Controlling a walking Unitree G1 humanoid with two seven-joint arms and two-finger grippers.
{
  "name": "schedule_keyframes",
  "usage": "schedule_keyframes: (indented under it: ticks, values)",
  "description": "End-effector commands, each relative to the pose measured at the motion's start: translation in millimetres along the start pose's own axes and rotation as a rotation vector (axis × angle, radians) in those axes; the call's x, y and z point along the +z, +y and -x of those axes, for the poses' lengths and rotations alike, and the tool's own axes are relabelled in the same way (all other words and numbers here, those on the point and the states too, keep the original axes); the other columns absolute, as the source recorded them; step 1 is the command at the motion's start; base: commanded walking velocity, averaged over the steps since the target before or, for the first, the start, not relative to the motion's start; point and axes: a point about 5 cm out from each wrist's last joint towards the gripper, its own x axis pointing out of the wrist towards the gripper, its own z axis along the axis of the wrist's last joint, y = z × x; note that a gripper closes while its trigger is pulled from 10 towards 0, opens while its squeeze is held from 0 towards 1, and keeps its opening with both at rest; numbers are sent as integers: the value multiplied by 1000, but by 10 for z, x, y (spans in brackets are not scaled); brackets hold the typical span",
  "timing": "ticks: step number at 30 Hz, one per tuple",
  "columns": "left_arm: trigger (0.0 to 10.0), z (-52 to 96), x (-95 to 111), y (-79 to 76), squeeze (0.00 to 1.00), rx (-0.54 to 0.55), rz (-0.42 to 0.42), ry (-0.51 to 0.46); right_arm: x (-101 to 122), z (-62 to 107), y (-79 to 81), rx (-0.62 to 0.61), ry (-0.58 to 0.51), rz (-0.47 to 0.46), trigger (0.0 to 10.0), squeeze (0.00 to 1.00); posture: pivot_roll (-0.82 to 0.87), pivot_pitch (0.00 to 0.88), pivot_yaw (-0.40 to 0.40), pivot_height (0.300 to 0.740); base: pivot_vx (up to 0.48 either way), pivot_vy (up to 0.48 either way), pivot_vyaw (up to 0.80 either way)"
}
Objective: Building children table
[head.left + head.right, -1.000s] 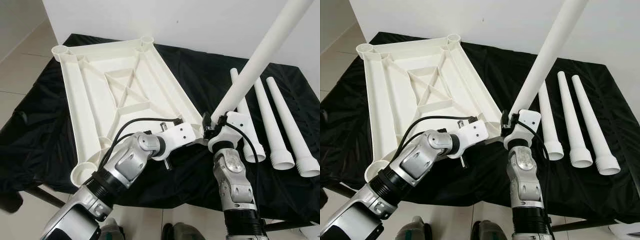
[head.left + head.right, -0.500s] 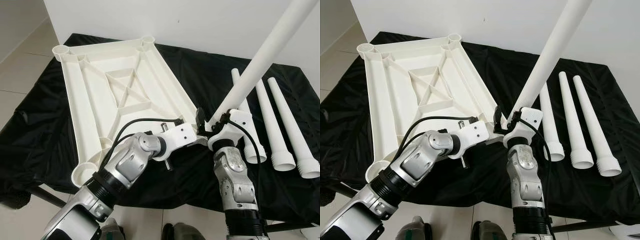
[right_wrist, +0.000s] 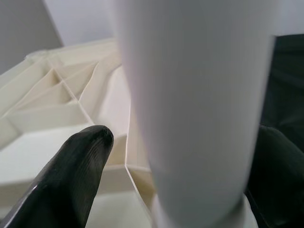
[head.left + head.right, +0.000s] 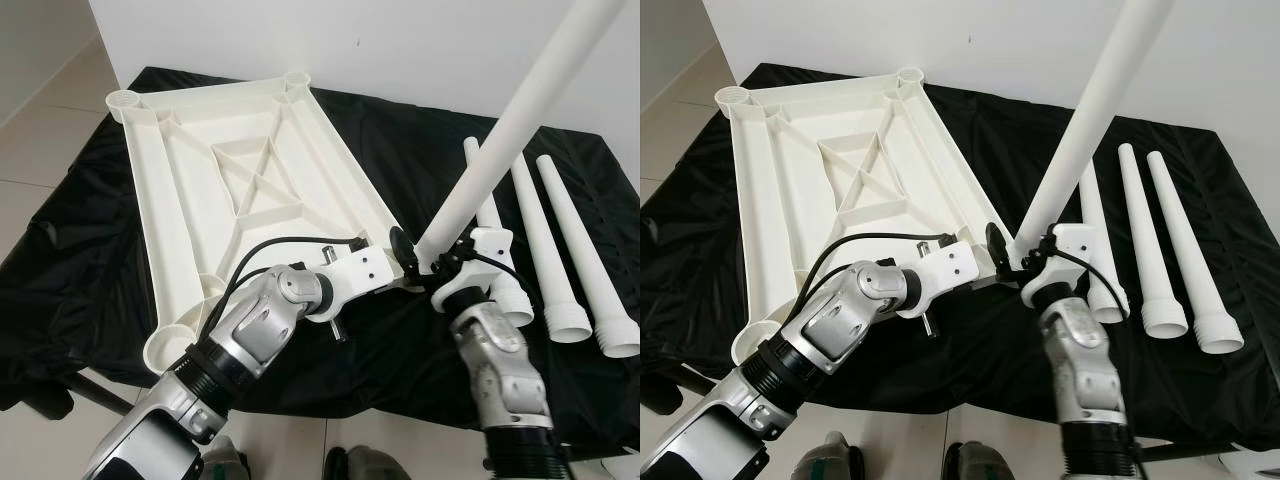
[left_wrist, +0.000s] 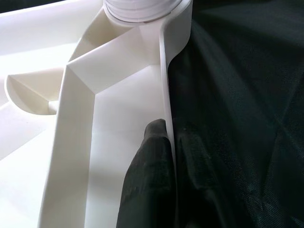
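On the black-draped table (image 4: 90, 250), the white tabletop panel (image 4: 230, 170) lies upside down, ribs up, with round leg sockets at its corners. Its near right corner sits close to the table's front edge, and there the left claw (image 5: 164, 156) is closed on the panel's thin outer rim, one black finger inside the wall and one outside against the cloth. At that same corner the right claw (image 4: 415, 260) is open around a long white leg (image 4: 510, 130), fingers spread around its lower shaft rather than pinched tight; the leg's foot stands in the corner socket and the shaft leans up and away to the right. Three spare legs (image 4: 560, 250) lie side by side on the cloth to the right, near the table's right edge, flared ends toward the robot. Bare black cloth stretches between the panel and these legs. Pale floor tiles (image 4: 40, 130) show to the left, a white wall (image 4: 380, 40) behind.
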Motion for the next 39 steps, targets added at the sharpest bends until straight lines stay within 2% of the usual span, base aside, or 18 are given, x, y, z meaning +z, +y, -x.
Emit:
schedule_keyframes:
  ticks: [1,7,9,10,11,16,18,22,23,24,25,26,39]
  values:
    - [10000,-39,34,-39,0,-1,-34,-2,-13,20,-76,41,1,-1,10000,0,-49,29,-61,740,0,0,0]
    - [10000,-38,35,-31,0,0,-34,-2,-19,21,-137,65,12,8,10000,0,-50,30,-56,740,0,0,0]
    - [10000,-37,38,-14,0,3,-36,-2,-16,-7,-306,110,36,57,10000,0,-49,29,-54,740,0,0,0]
    - [10000,-37,38,-14,0,3,-36,-2,-16,-7,-306,110,36,57,10000,0,-49,29,-54,740,0,0,0]
    - [10000,-37,41,-5,0,5,-36,-2,-4,-36,-382,130,49,83,10000,0,-50,29,-52,740,0,0,0]
    - [10000,-37,45,1,0,6,-36,-3,10,-71,-431,154,60,108,10000,0,-48,29,-52,740,0,0,0]
    - [10000,-35,49,9,0,8,-36,-3,65,-182,-502,192,70,156,10000,0,-45,28,-51,740,0,0,0]
    - [10000,-33,49,11,0,9,-36,-2,77,-217,-521,206,71,167,10000,0,-42,27,-52,740,0,0,0]
    - [10000,-32,48,12,0,10,-36,-2,75,-226,-523,214,74,171,6902,0,-40,27,-52,740,0,0,0]
    - [10000,-30,47,14,0,11,-35,-2,69,-233,-524,224,78,169,4431,0,-40,27,-52,740,0,0,0]
    - [10000,-30,47,14,0,11,-35,-2,69,-233,-524,224,78,169,4431,0,-40,27,-52,740,0,0,0]
    - [10000,-27,45,15,0,13,-35,-1,55,-234,-513,243,86,162,0,0,-34,27,-55,740,0,0,0]
    - [10000,-15,34,20,0,17,-32,2,-20,-213,-510,284,105,135,0,0,-33,28,-55,740,0,0,0]
